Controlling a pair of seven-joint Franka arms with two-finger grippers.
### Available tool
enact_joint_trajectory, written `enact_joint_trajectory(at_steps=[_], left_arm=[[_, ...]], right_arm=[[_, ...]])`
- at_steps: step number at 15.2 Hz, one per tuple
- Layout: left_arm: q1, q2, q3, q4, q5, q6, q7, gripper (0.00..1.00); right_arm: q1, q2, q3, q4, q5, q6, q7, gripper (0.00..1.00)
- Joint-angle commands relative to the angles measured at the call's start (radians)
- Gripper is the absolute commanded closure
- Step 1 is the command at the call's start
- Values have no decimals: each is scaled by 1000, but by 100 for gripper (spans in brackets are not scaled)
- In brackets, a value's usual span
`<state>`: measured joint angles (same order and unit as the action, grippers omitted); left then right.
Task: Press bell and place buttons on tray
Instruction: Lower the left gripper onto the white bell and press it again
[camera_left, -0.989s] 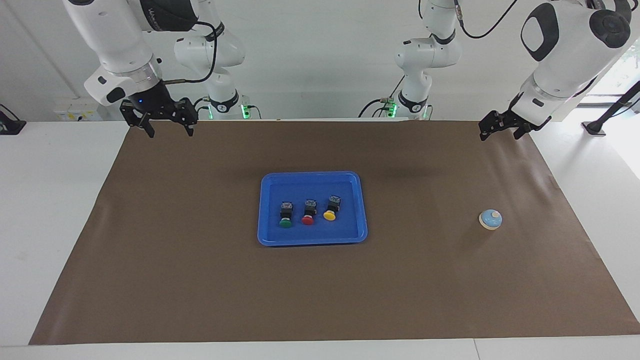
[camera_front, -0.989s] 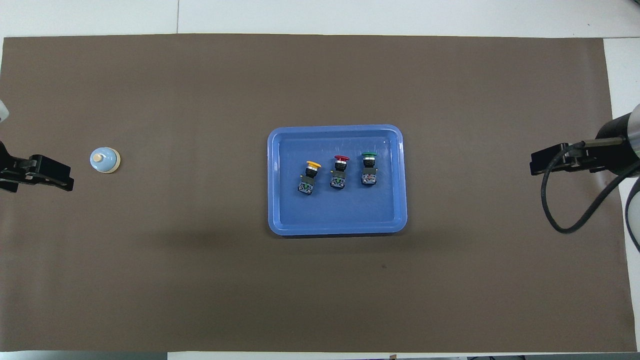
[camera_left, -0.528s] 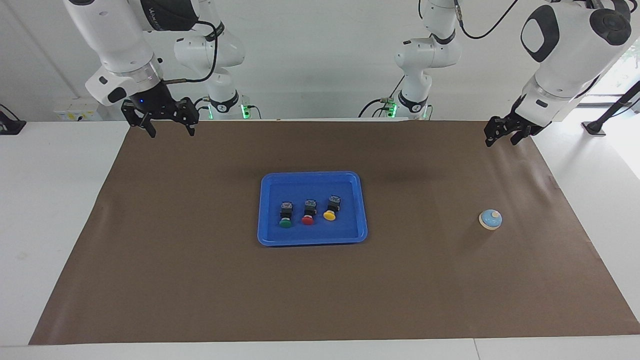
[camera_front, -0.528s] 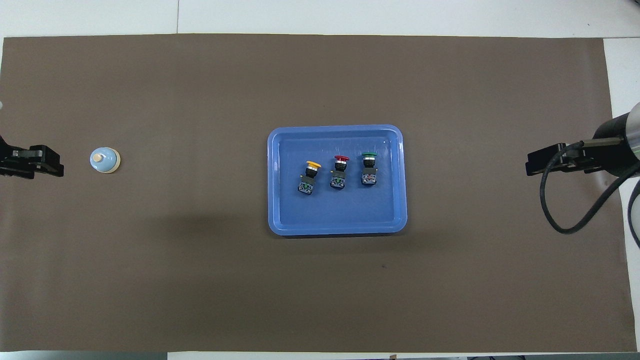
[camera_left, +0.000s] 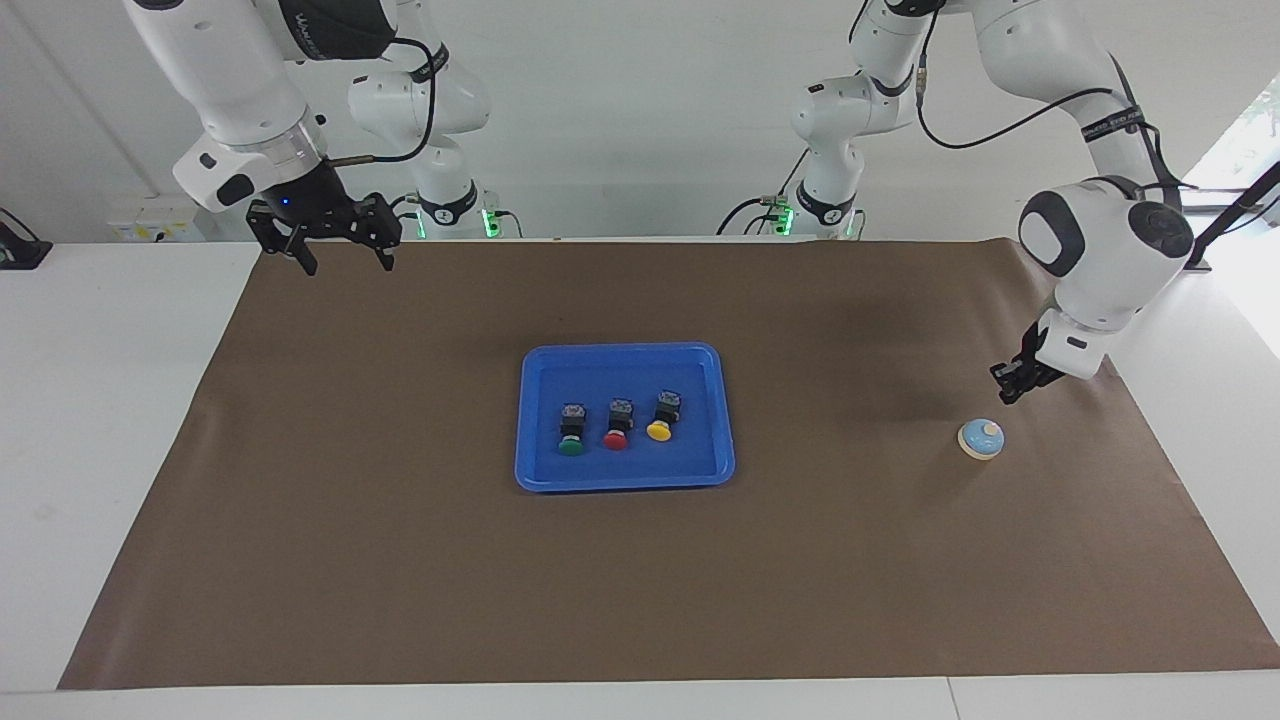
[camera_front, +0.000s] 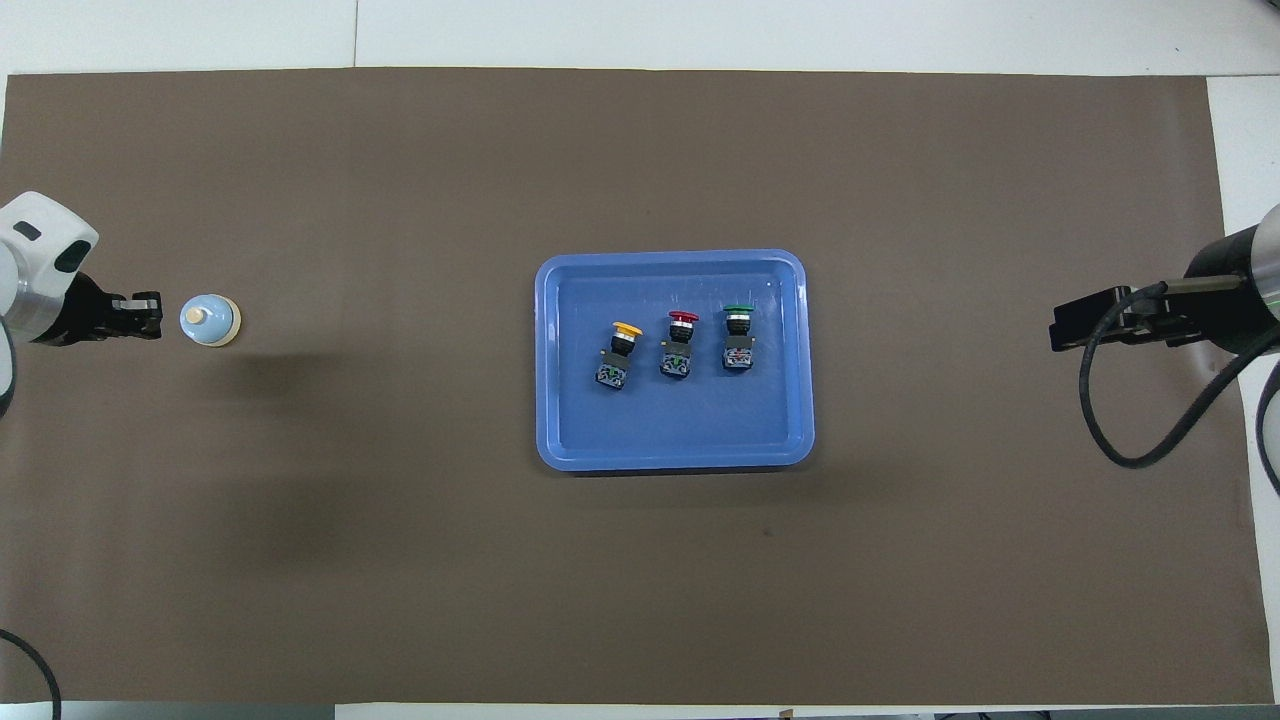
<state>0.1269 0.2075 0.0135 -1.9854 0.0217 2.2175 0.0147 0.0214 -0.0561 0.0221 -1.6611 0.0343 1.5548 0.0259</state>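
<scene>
Left hand pinched, low beside bell

A brown paper sheet covers most of the white table. Its edge at the left arm's end lies slightly creased and wavy.

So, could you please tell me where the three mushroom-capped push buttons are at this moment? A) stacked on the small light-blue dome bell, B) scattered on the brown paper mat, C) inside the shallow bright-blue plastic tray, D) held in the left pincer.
C: the yellow, red and green mushroom-capped push buttons lie side by side inside the shallow bright-blue plastic tray.
</scene>
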Motion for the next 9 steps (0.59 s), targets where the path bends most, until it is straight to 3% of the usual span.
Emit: enact_joint_trajectory(at_steps=[1,6,9], left_arm=[[3,62,-6,7,-2,89,-2,100],[8,96,-6,6,-2,120,-1,100],[-10,81,-6,107,-2,-57,-7,100]], right_arm=[[-17,-5,2,0,26,-13,-24,0],[-20,-5,2,0,26,-13,-24,0],[-20,-5,2,0,26,-13,-24,0]])
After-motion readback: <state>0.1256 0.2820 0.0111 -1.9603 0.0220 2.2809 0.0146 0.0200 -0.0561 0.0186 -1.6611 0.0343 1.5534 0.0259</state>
